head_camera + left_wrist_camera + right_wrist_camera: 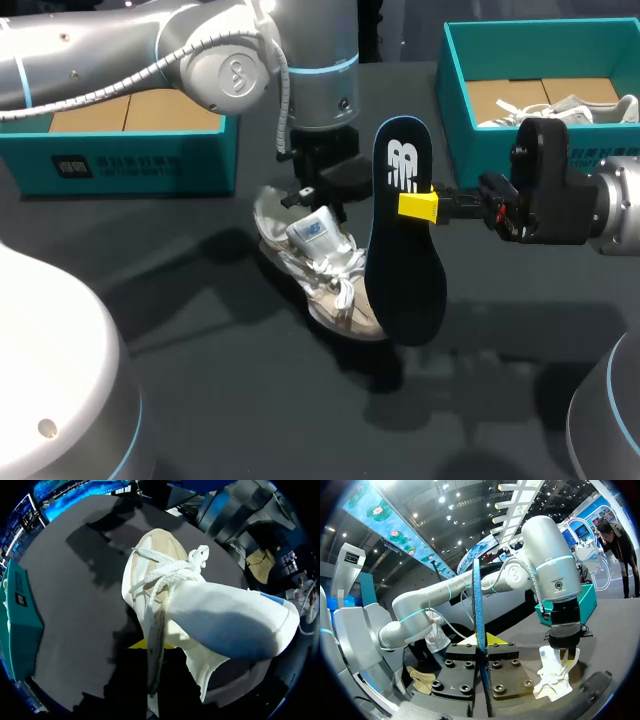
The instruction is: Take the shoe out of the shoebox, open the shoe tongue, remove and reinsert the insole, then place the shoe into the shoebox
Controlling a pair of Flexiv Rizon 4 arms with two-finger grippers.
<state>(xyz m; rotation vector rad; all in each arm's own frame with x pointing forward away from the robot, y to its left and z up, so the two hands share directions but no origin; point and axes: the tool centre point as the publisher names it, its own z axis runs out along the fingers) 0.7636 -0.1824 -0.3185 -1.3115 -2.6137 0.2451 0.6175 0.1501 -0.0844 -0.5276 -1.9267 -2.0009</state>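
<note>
Shoe [320,270] lay on the dark worktop [180,300], about mid-table, heel end away from me and toe end nearer, out of both boxes. Tongue [318,232] stood up and back, blue label showing, and white laces [345,290] sat loose over the front. From the left wrist cam the shoe [220,615] filled nearly everything: tongue [235,620] bulging close up, laces [167,570] knotted ahead of it, tan toe beyond.

My left fingers [305,197] came straight down on the heel end and were clenched on the shoe's upper edge. In the left wrist cam that edge ran between them, w/ a bit of yellow tip [142,644] peeking out from under it. The right wrist cam showed the same hold from across the worktop: left fingers [563,642] down on the white shoe [552,675].

Insole [405,270] was out of the shoe, dark navy, held upright in the air just right of it, lower end close beside the toe. My right fingers [418,205] came in from the right and pinched it approx. a third of the way down. In the right wrist cam the insole [477,595] stood edge-on, squeezed between both yellow tips [492,639].

Left shoebox [130,150], teal, sat at the far left behind my left arm. Right shoebox [450,90], also teal, sat far right w/ a second shoe [590,108] inside.
</note>
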